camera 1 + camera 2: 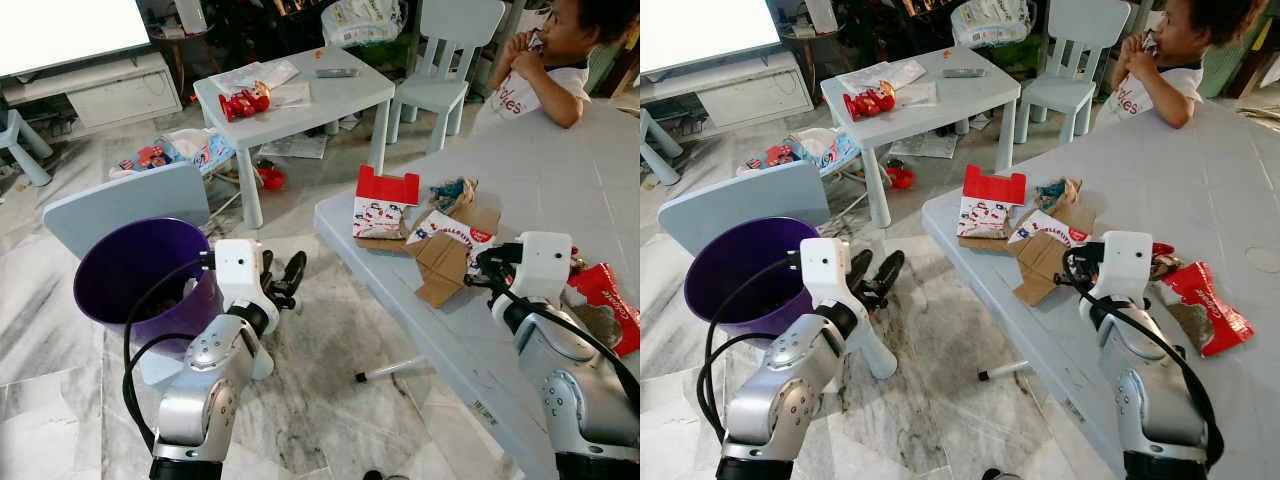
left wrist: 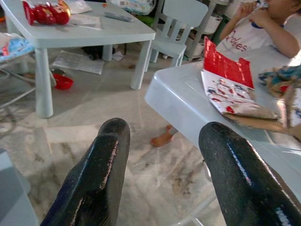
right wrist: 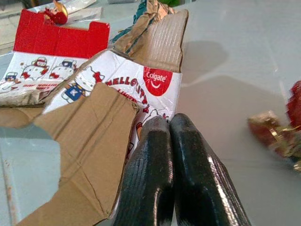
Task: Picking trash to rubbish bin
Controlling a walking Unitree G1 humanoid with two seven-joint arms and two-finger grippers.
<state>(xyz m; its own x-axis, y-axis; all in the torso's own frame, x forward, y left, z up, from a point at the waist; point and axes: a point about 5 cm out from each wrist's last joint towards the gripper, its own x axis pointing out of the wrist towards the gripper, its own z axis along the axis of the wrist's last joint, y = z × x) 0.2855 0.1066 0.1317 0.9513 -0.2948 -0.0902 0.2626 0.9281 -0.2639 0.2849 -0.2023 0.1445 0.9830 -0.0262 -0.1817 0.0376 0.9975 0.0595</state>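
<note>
Just ahead of the right gripper (image 3: pixel 168 123), whose two black fingers are pressed together with nothing between them, a torn Colgate carton (image 3: pixel 136 89) lies flat on the grey desk (image 1: pixel 560 180), its printed flap right at the fingertips and its brown inner side spread toward the desk's edge. Beside it on the desk stands a red-topped Hello Kitty box (image 1: pixel 383 205), and a red snack wrapper (image 1: pixel 612 300) lies near the right arm. Off the desk, the left gripper (image 1: pixel 280 275) hangs above the marble floor with fingers spread wide and empty, next to the purple bin (image 1: pixel 135 270).
</note>
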